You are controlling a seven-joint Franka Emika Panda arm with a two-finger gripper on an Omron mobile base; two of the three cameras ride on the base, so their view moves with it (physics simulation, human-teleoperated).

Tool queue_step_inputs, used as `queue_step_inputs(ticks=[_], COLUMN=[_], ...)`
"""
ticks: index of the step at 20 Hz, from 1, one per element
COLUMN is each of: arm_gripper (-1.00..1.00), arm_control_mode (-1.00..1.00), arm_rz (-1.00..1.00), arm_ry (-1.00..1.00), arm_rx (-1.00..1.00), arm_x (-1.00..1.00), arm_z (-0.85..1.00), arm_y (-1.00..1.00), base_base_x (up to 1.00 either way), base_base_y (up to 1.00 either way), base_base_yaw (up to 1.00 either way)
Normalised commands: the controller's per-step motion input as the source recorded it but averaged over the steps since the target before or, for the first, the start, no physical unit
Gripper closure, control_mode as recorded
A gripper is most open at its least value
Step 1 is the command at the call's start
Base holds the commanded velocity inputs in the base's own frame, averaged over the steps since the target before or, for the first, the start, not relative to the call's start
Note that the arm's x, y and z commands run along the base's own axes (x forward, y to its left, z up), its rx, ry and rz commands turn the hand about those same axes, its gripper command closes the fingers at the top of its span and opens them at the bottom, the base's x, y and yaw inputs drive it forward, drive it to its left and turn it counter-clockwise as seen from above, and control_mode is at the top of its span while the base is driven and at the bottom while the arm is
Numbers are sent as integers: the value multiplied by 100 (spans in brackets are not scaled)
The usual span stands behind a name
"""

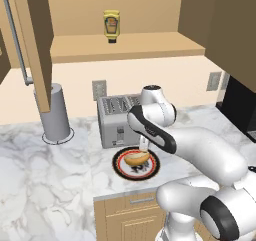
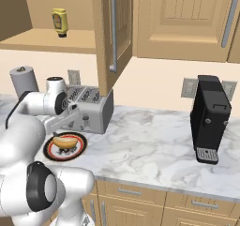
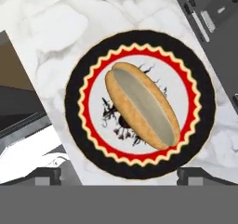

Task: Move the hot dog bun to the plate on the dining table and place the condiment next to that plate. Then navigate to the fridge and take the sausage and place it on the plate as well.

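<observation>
The hot dog bun (image 1: 136, 158) (image 2: 65, 141) (image 3: 142, 104), golden-tan with a pale split, lies on a small white plate with a red-black rim (image 1: 116, 164) (image 2: 49, 150) (image 3: 74, 102) on the marble counter. My gripper (image 3: 120, 174) hangs open straight above it, one fingertip on each side of the plate's near rim, holding nothing. In the left base view the arm covers most of the gripper (image 1: 144, 145). The condiment (image 1: 111, 26) (image 2: 59, 21), a yellow bottle, stands cap-down on the open cabinet shelf above. The blue plate, dining table, fridge and sausage are out of view.
A silver toaster (image 1: 112, 120) (image 2: 91, 110) stands just behind the small plate. A grey cylinder (image 1: 55, 112) (image 2: 24, 79) is to its left and a black coffee machine (image 2: 210, 119) is far right. The open cabinet door (image 1: 37, 40) (image 2: 110, 33) hangs over the counter.
</observation>
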Motion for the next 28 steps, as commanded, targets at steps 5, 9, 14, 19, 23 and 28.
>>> queue_step_inputs(ticks=[5, 9, 14, 19, 23, 28], arm_gripper=[-100, -100, -100, -100, -100, -100], arm_control_mode=[-100, -100, -100, -100, -100, -100], arm_rz=[6, 8, 13, 14, 12, 9], arm_ry=[0, 0, 0, 0, 0, 0], arm_rx=[0, 0, 0, 0, 0, 0], arm_x=[0, 0, 0, 17, 39, 28], arm_z=[-58, -36, -23, -23, -16, -14], arm_y=[10, 15, 18, 10, 0, 2], base_base_x=[0, 0, 0, 0, 0, 0], base_base_y=[0, 0, 0, 0, 0, 0], base_base_yaw=[0, 0, 0, 0, 0, 0])
